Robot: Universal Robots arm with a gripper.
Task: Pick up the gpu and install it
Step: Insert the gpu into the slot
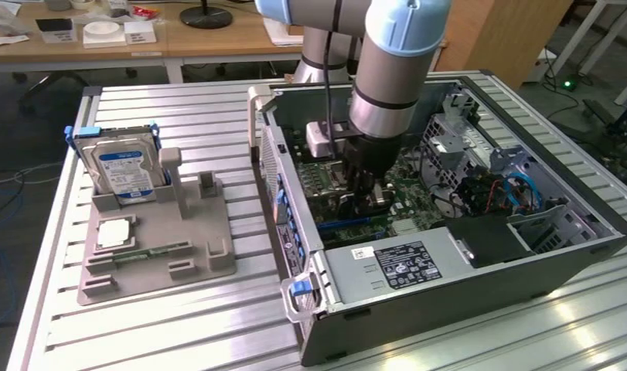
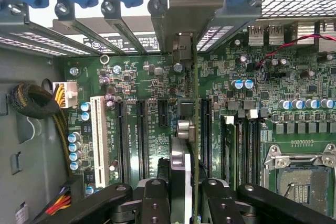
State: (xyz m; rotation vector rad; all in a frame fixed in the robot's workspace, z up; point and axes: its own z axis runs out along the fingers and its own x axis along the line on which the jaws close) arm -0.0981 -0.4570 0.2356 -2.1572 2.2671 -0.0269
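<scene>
The gpu (image 2: 193,103) shows edge-on in the wrist view, a thin green board edge with a silver-grey part of the card beside it. It stands upright over the long black expansion slots of the motherboard (image 2: 142,129). Its pale metal bracket end (image 2: 181,45) reaches the rear slot openings of the case. My gripper (image 2: 185,195) is shut on the card, with one black finger (image 2: 156,200) on each side. In the exterior view the gripper (image 1: 365,197) is deep inside the open computer case (image 1: 560,255). I cannot tell whether the card sits in its slot.
A white slot (image 2: 98,140), small capacitors, a sleeved cable bundle (image 2: 31,100) and the processor socket (image 2: 302,169) lie around the card. The power supply (image 1: 396,267) fills the case's near end. On the exterior view's left, a grey holder (image 1: 153,239) carries a hard drive (image 1: 127,166).
</scene>
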